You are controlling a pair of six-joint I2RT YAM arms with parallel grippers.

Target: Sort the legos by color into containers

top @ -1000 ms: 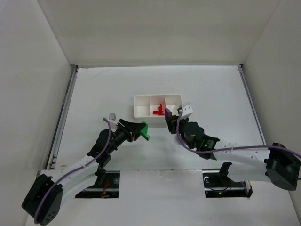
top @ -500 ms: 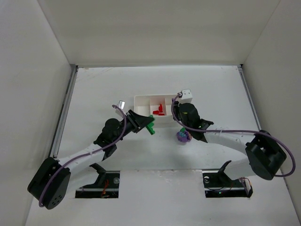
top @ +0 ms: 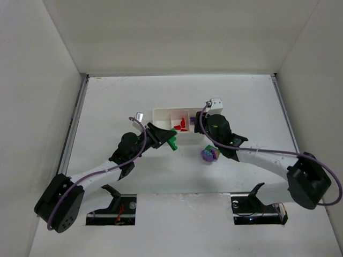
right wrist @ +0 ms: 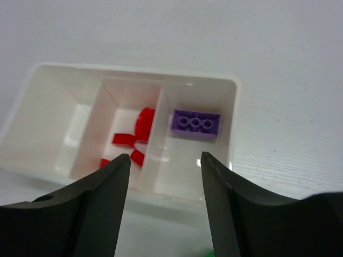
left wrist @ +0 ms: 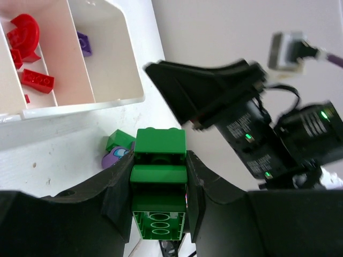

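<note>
The white three-compartment tray (top: 161, 112) stands mid-table. Its middle compartment holds red pieces (top: 182, 125), which also show in the right wrist view (right wrist: 140, 123). A purple brick (right wrist: 195, 123) lies in the right compartment. The left compartment (right wrist: 53, 123) is empty. My left gripper (top: 170, 142) is shut on a green brick (left wrist: 159, 182) and holds it just in front of the tray's near wall (left wrist: 80, 106). My right gripper (right wrist: 163, 171) is open and empty over the near side of the right compartment (top: 199, 126).
A loose purple piece (top: 206, 155) and a small green piece (top: 213, 153) lie together on the table in front of the tray's right end, under the right arm. They also show in the left wrist view, purple piece (left wrist: 114, 157) and green piece (left wrist: 119, 140).
My right gripper carried a purple brick up to the tray and let it go in the right compartment; it is now open. My left gripper moved the green brick up and right, closer to the tray.
</note>
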